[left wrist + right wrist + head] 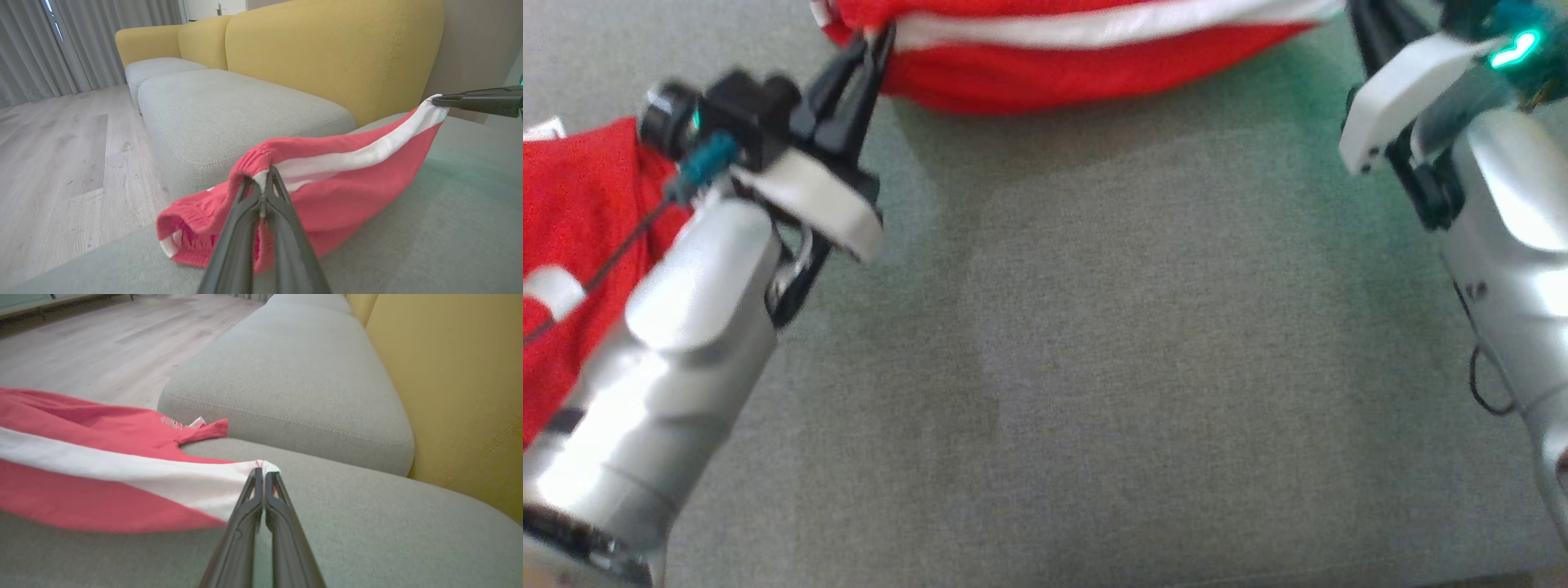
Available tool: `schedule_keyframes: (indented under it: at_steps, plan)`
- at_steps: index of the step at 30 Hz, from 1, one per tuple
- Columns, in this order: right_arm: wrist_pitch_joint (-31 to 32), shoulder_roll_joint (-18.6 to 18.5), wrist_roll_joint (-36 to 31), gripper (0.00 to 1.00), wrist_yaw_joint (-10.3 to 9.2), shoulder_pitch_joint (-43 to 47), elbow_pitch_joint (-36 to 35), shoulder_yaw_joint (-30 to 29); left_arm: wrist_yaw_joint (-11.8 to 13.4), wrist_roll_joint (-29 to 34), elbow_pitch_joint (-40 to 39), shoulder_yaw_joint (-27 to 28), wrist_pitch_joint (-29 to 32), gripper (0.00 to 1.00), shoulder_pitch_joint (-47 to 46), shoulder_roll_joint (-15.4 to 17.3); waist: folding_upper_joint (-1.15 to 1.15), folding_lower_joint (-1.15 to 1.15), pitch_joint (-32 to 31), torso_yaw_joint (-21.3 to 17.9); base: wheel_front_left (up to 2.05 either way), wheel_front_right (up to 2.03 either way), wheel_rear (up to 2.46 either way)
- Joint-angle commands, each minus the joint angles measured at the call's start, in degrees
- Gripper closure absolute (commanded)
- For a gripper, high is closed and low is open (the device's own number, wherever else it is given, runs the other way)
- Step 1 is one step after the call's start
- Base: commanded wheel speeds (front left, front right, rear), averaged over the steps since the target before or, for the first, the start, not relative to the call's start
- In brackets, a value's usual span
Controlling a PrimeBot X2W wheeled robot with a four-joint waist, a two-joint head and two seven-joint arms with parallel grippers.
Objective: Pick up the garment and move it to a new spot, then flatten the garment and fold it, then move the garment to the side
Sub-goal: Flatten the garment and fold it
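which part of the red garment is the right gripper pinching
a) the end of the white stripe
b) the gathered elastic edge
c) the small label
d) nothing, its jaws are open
a: in the right wrist view the right gripper is shut on the tip of the white stripe of the red garment, while the left gripper holds the gathered edge.

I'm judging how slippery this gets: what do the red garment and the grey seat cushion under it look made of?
The garment: seemingly soft matte knit, likely cotton or a blend; it drapes and sags, with a gathered ribbed band. The seat cushion: coarse woven upholstery; visible weave, no sheen.
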Motion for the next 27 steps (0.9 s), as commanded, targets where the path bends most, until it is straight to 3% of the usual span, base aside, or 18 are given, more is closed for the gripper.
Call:
schedule_keyframes:
  at_steps: [1,7,13,27]
  plan:
    - [1.11,-0.96,2.11,1.0,0.37,1.52,-2.54,2.48,0.11,-0.96,-2.1,1.25,-0.66,1.0,-0.61,2.95,0.0,0.01,-1.86,0.03,0.0,0.0,0.0]
    - [7.17,-7.58,11.2,1.0,0.37,7.2,-7.86,13.46,0.11,-1.16,-4.71,-1.91,-0.68,1.0,6.04,4.93,0.0,0.01,-5.67,0.14,0.0,0.0,0.0]
    - [11.89,-13.6,19.01,1.0,0.37,11.91,-12.67,20.38,0.11,-0.22,-6.75,-3.88,-0.69,1.0,11.5,5.51,0.0,0.01,-8.55,0.21,0.0,0.0,0.0]
    - [19.38,-23.45,32.2,1.0,0.37,20.8,-23.64,29.33,4.02,-0.15,-13.49,-5.12,-0.7,1.0,25.21,6.41,0.0,0.01,-18.66,-1.33,0.0,0.0,0.0]
